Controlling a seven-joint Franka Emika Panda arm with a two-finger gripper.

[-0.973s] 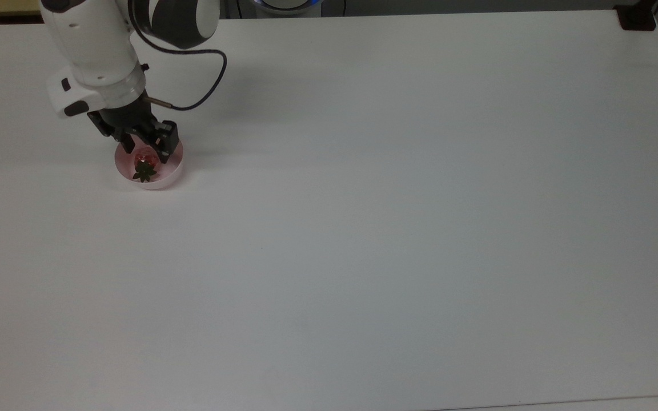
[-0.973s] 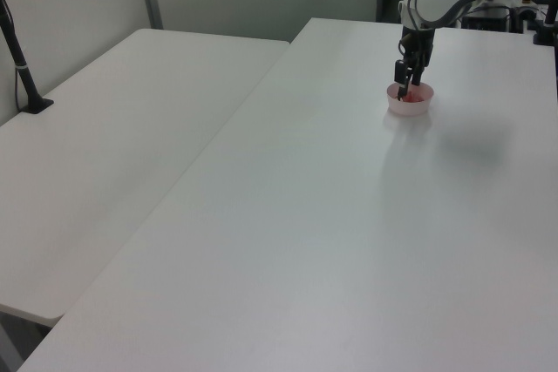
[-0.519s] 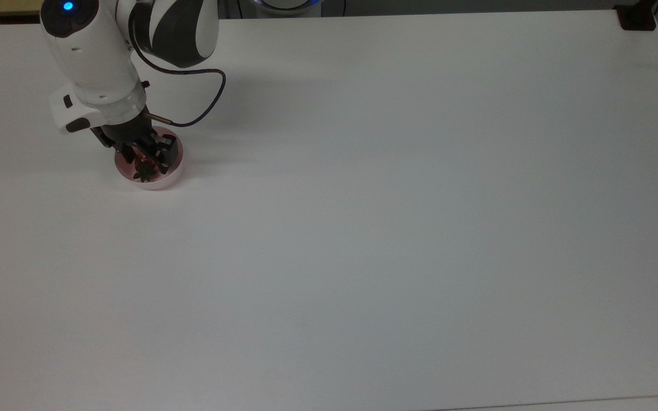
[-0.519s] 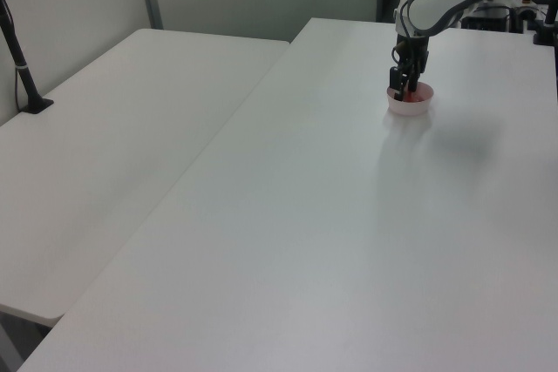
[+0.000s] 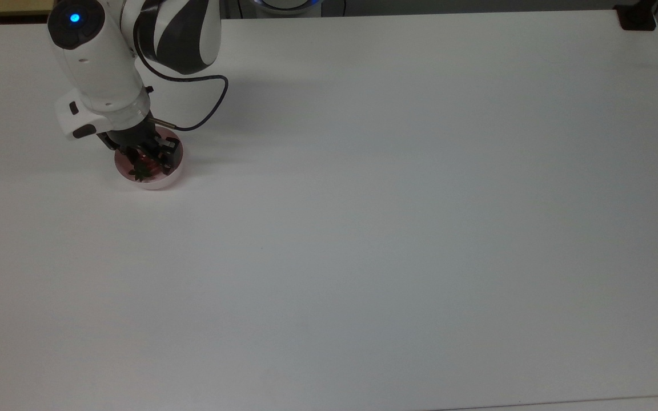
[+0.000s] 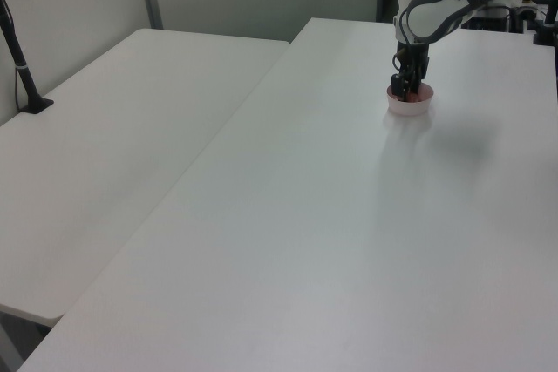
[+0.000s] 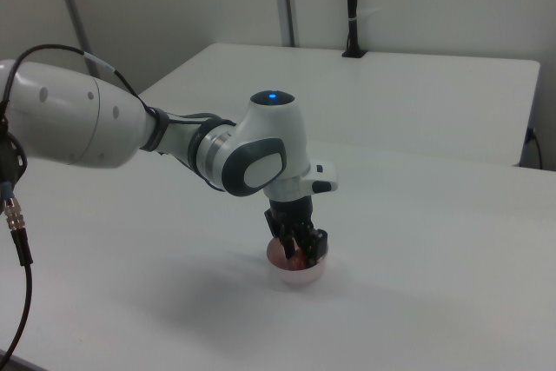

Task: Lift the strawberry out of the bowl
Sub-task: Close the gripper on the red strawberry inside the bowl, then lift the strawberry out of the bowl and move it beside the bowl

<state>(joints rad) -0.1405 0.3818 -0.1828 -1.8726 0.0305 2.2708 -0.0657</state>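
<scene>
A small pale pink bowl [image 5: 156, 183] stands near the top view's left edge of the white table; it also shows in the left view as the bowl [image 6: 410, 110] and in the right view as the bowl [image 7: 304, 277]. The strawberry [image 5: 141, 169] lies inside it, red with a dark green leafy cap. My gripper [image 5: 148, 161] reaches down into the bowl, open, with one black finger on each side of the strawberry. The arm's wrist covers the far part of the bowl. In the left view my gripper [image 6: 405, 91] dips into the bowl, as does my gripper [image 7: 298, 252] in the right view.
A black cable [image 5: 206, 108] loops from the wrist over the table. A black mount [image 5: 636, 17] sits at the table's far corner on the top view's right. A second white table [image 6: 113, 137] with a black post [image 6: 17, 50] adjoins on the left view's left.
The arm has come down over the last second, bringing the open fingers from just above the bowl into it, on either side of the strawberry. Bowl and strawberry have stayed put.
</scene>
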